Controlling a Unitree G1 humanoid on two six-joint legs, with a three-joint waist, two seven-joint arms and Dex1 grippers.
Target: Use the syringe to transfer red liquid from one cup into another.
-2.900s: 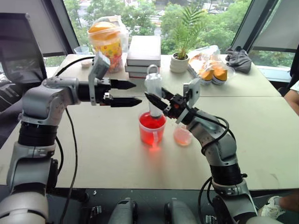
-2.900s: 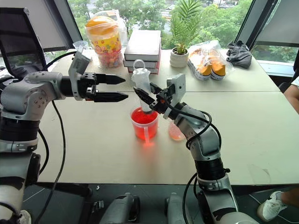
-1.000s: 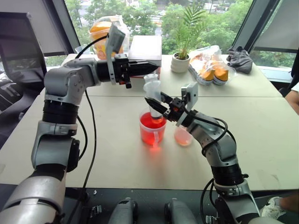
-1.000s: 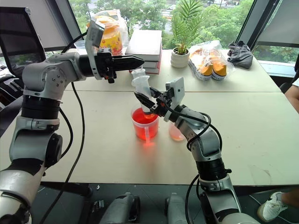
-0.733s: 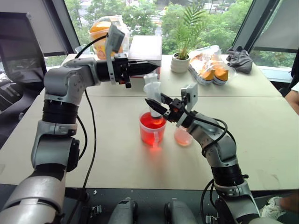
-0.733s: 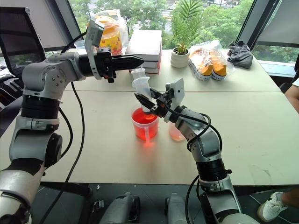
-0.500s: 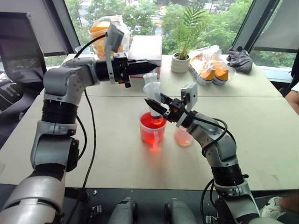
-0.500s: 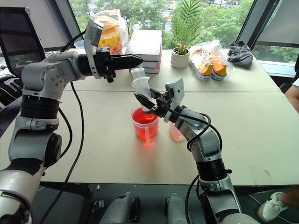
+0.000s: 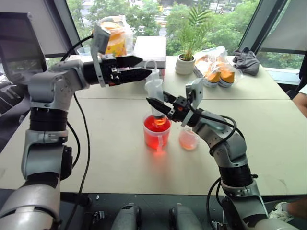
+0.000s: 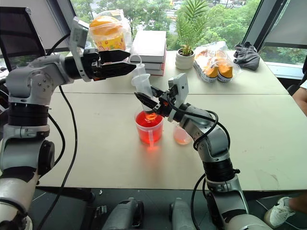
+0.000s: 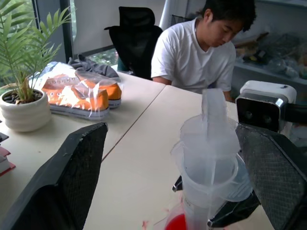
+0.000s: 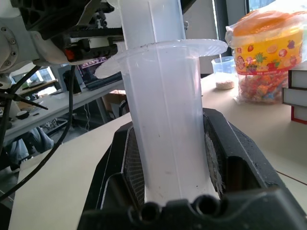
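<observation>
Two risks stood out to us. The right gripper (image 9: pixel 163 106) clamped the large clear plastic syringe (image 9: pixel 155 93) above the vivid red handled cup (image 9: pixel 156 133); any tilt would drip. The left gripper (image 9: pixel 139 68), wide open beside the white plunger (image 10: pixel 138 66), could knock it.

We look down from head height with two eye views, facing forward over the table (image 9: pixel 120 158); both share the syringe (image 9: pixel 154 91) at its middle. Our left wrist view looks level at the syringe (image 11: pixel 208 158) from near. Our right wrist view sits closest, pressed against its barrel, facing roughly level.
</observation>
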